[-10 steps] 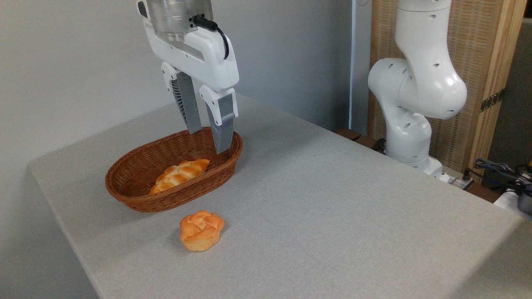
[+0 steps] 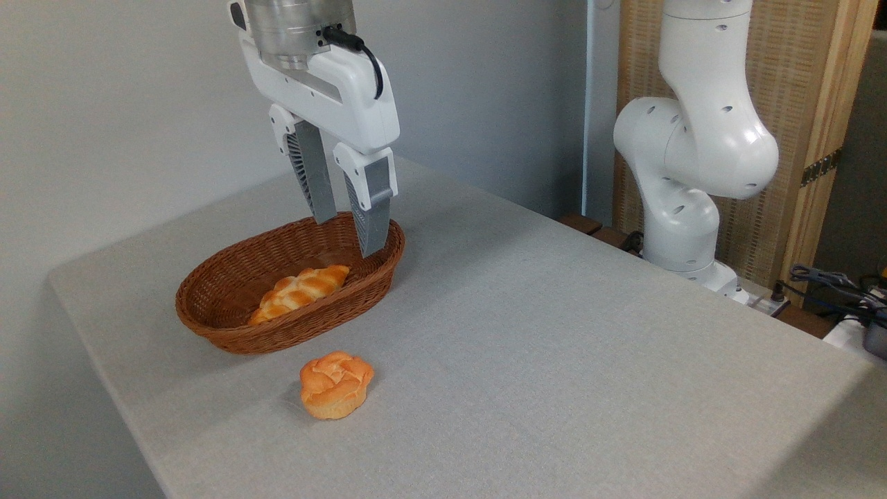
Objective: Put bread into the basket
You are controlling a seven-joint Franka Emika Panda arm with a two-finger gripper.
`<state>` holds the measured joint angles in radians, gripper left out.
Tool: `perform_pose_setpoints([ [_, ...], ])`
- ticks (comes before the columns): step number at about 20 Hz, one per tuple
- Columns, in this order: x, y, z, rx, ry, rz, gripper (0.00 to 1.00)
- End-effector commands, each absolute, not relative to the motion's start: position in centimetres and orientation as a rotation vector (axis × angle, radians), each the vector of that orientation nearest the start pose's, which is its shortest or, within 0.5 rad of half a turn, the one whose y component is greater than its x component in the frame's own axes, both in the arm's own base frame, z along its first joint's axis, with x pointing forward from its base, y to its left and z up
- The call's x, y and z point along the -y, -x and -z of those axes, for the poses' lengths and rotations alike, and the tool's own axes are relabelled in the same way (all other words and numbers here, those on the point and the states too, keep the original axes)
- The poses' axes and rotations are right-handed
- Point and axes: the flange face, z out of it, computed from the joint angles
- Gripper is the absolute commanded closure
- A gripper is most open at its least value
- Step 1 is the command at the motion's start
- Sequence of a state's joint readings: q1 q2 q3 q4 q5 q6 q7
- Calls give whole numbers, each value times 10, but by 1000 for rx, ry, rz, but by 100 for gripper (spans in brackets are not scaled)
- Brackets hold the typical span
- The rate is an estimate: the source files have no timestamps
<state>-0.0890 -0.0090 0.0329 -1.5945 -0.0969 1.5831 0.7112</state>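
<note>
The white two-finger gripper [image 2: 348, 234] hangs over the far end of the oval brown woven wicker basket [image 2: 229, 328], its grey fingers wide apart and holding nothing. The small round golden-orange bun with a swirled top [image 2: 336, 384] sits on the grey table [image 2: 554, 333], just beside the basket at about five o'clock from its centre. An elongated braided golden loaf [image 2: 299, 291] already lies inside. The gap looks wide enough for the bun: a descent off its centre could push or roll it away. A low sweep could also clip the rim.
</note>
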Motion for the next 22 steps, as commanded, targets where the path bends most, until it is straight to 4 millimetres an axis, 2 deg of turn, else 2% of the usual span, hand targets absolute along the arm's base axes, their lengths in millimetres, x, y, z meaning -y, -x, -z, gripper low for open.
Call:
perform_pose_setpoints([
  [1, 39, -557, -622, -1201, 2980, 113, 0],
  [5, 28, -563, -601, -1418, 2854, 180, 0],
  [6, 27, -562, -597, -1440, 2842, 181, 0],
  [8, 28, -564, -576, -1439, 2841, 182, 0],
  [11, 44, -568, -539, -1455, 2806, 241, 0],
  [14, 50, -571, -512, -1461, 2795, 250, 0],
  [16, 61, -568, -498, -1489, 2785, 240, 0],
  [19, 60, -572, -483, -1517, 2740, 262, 0],
  [22, 61, -573, -463, -1627, 2689, 220, 0],
])
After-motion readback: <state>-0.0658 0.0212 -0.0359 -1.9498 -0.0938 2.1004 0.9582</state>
